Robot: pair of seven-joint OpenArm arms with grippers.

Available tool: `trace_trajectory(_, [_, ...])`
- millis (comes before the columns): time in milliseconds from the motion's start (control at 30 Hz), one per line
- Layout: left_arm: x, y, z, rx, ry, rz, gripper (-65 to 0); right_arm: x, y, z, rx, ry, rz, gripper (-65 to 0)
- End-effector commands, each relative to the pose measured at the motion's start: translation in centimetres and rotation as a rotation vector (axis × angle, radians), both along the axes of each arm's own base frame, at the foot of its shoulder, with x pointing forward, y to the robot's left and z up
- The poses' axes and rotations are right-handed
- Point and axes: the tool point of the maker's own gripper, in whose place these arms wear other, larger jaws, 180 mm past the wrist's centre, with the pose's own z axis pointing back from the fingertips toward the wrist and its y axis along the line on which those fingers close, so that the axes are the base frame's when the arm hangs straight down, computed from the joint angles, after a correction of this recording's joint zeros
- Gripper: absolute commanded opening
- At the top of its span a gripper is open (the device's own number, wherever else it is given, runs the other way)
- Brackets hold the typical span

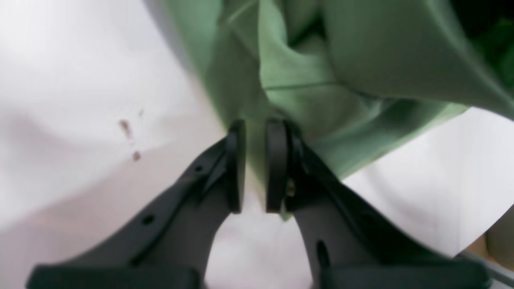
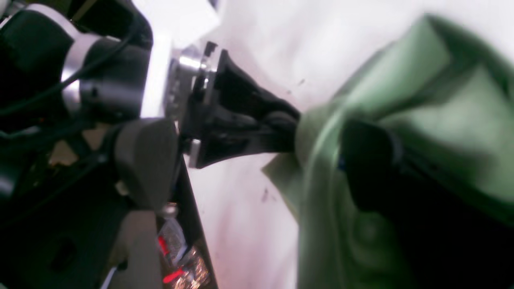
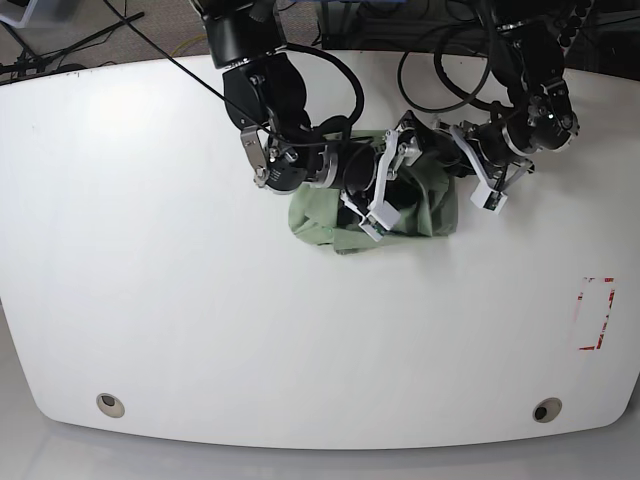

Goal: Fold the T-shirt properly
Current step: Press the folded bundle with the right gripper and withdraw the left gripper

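Note:
The pale green T-shirt point(image 3: 420, 212) lies bunched in a wrinkled heap on the white table point(image 3: 150, 260), right of middle at the back. In the left wrist view my left gripper point(image 1: 256, 164) has its black pads nearly together on a fold of the T-shirt point(image 1: 305, 80) at its edge. In the base view the left gripper point(image 3: 443, 150) is over the heap's middle. My right gripper point(image 3: 385, 195) is just beyond the heap's upper right edge. In the blurred right wrist view the right gripper point(image 2: 361, 160) is open, with the left gripper's dark fingers showing at the cloth point(image 2: 433, 120).
A red-outlined rectangle point(image 3: 597, 313) is marked on the table at the right. Two round fittings point(image 3: 110, 404) point(image 3: 545, 410) sit near the front edge. Cables lie behind the table's back edge. Small brown stains point(image 1: 128, 130) mark the table beside the left gripper.

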Motion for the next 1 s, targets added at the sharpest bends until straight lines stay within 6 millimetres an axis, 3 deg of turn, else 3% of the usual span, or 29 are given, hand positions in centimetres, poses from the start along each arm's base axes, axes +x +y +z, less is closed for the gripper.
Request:
trace_trajectory(0, [1.1, 0.1, 2.3, 0.002, -0.084, 0.001, -58.1, 1.0, 0.0, 2.8, 0.060, -0.074, -0.019, -8.6])
trace_trajectory(200, [0.8, 3.3, 3.8, 0.068, -0.124, 0.055, -58.1, 0.4, -1.7, 5.0, 0.054, -0.173, -0.029, -11.4])
trace_trajectory(333, [-0.3, 6.5, 4.1, 0.140, -0.116, 0.094, -58.2, -0.5, -3.3, 5.6, 0.018, -0.233, -0.029, -11.6])
trace_trajectory(533, [-1.3, 9.8, 4.5, 0.213, -0.103, 0.124, -58.3, -2.0, -5.5, 4.6, -0.056, -0.262, 0.000, -11.7])
trace_trajectory(633, [-1.6, 10.6, 4.6, 0.239, -0.097, 0.119, -58.5, -3.1, -5.1, 3.9, -0.096, -0.285, 0.066, -11.7])
trace_trajectory(767, [-1.6, 11.4, 4.8, 0.267, -0.094, 0.116, -58.6, -5.3, -3.2, 2.7, -0.190, -0.380, 0.180, -11.7])
trace_trajectory(967, [-1.6, 11.4, 4.8, 0.267, -0.093, 0.116, -58.6, -4.6, -2.4, 1.2, -0.343, -0.536, 0.188, -11.9])
